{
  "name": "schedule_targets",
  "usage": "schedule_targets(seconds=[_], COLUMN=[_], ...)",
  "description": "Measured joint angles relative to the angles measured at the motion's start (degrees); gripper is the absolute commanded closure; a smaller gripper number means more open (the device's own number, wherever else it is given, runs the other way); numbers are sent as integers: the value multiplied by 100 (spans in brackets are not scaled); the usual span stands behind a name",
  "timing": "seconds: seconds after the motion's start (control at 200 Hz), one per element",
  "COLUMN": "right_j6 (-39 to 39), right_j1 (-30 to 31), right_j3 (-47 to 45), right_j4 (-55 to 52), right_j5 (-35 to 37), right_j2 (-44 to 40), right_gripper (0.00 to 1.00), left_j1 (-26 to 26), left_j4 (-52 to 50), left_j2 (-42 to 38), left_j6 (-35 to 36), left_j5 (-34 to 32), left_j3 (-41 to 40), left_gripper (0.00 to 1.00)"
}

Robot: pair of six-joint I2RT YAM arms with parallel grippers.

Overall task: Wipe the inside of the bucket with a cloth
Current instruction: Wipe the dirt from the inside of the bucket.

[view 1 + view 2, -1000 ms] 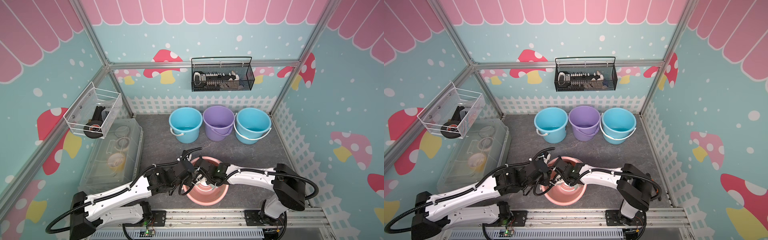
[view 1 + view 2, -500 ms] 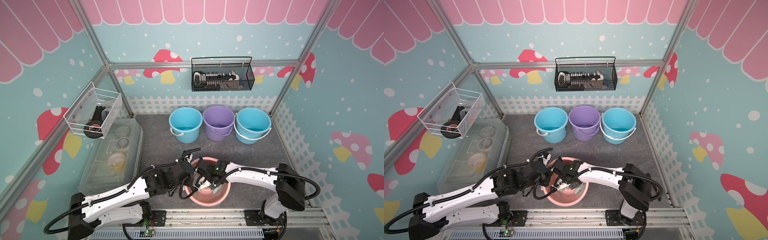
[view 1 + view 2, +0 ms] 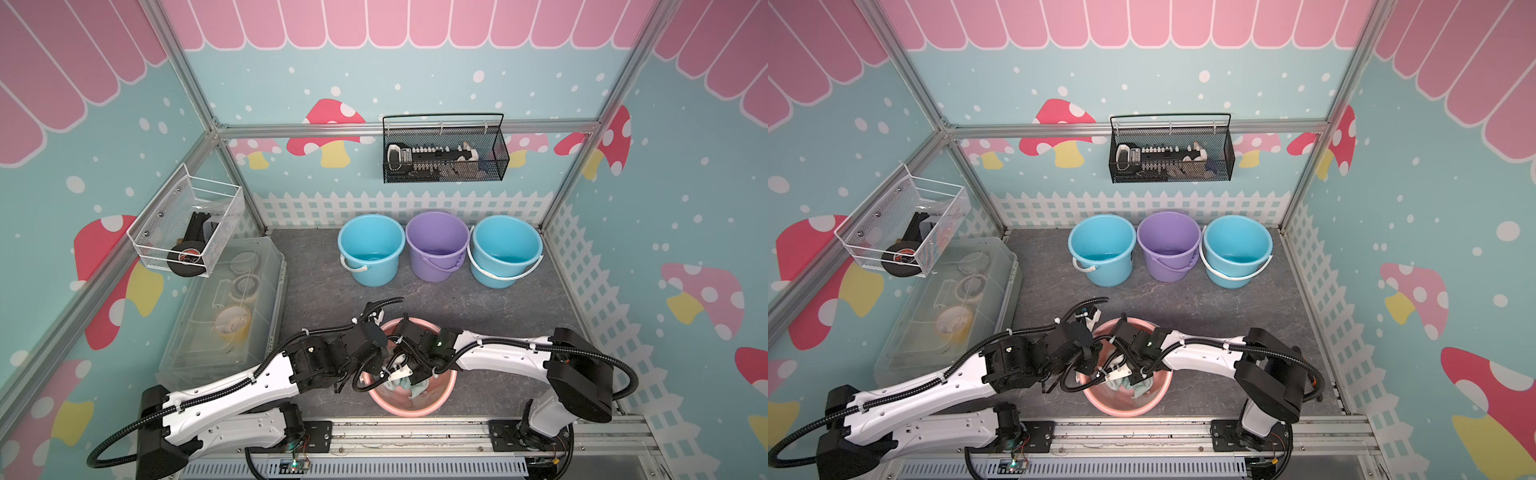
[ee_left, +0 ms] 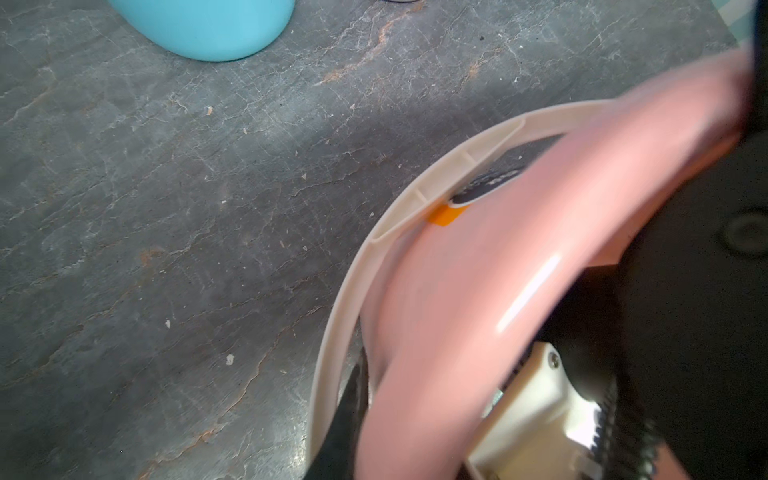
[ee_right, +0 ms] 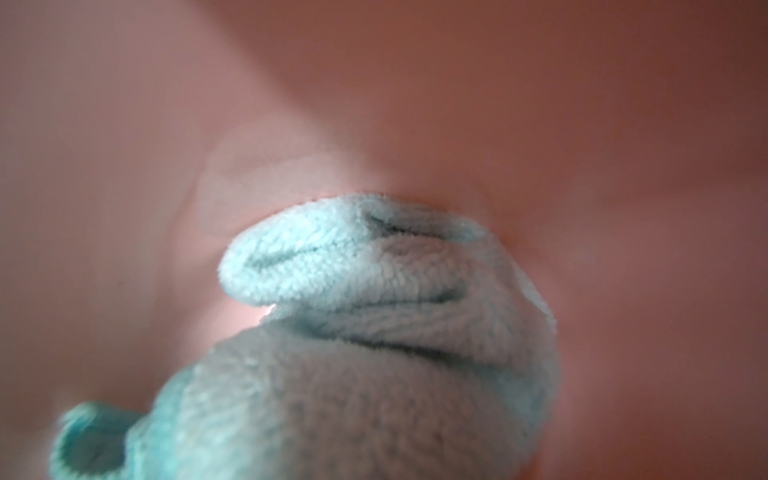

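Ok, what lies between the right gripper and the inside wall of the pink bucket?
The cloth: the right gripper holds it bunched against the pink bucket's wall, as the right wrist view shows.

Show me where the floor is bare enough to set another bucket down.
Widest bare grey floor: the band between the three back buckets and the pink bucket. A narrower strip runs between the clear bin and the left blue bucket. Crowded: the front, where left arm and right arm meet at the pink bucket, cloth inside.
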Motion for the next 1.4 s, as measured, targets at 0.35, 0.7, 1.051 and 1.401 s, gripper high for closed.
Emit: schedule_targets(seconds=[0.35, 0.7, 1.051, 1.401], right_j6=[-791, -1342, -656, -57], right_j1=[70, 127, 157, 63], right_j3=[-553, 376, 669, 2], right_j4=[1836, -957, -2833, -1473], right_j5=[1899, 2621, 1241, -678], right_j2=[-153, -343, -332, -540], right_gripper=[100, 100, 100, 100], left_j1=[35, -13, -72, -72], left_j4=[22, 264, 326, 234], left_j2=[11, 13, 55, 175], left_j6=[13, 11, 11, 39], left_j5=[-247, -59, 175, 216], left_j3=[98, 85, 85, 85], left_gripper=[100, 100, 100, 100])
